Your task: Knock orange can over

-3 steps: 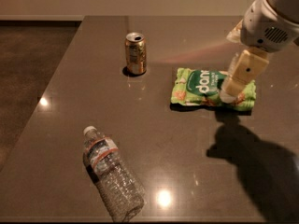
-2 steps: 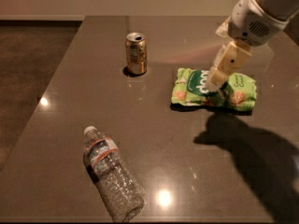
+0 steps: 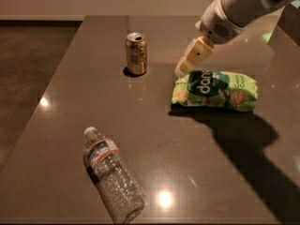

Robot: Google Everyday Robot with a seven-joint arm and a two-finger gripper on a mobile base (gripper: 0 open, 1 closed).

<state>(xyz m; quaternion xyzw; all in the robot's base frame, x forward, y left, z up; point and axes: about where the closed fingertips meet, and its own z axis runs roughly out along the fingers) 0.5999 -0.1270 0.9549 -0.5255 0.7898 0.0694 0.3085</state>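
Observation:
The orange can [image 3: 136, 53] stands upright on the dark table [image 3: 154, 125], toward the far left. It is shiny orange-gold with a silver top and a pale label patch. My gripper [image 3: 182, 71] reaches in from the upper right and hangs above the table to the right of the can, apart from it, just above the far left corner of a green snack bag [image 3: 215, 90].
A clear plastic water bottle [image 3: 112, 177] lies on its side at the near left of the table. The green snack bag lies flat right of centre. The arm's shadow [image 3: 243, 139] falls across the table's right side. The table's left edge borders a brown floor.
My gripper and arm have moved left, from over the right part of the snack bag to its left end, closer to the can. The can, bag and bottle have not moved.

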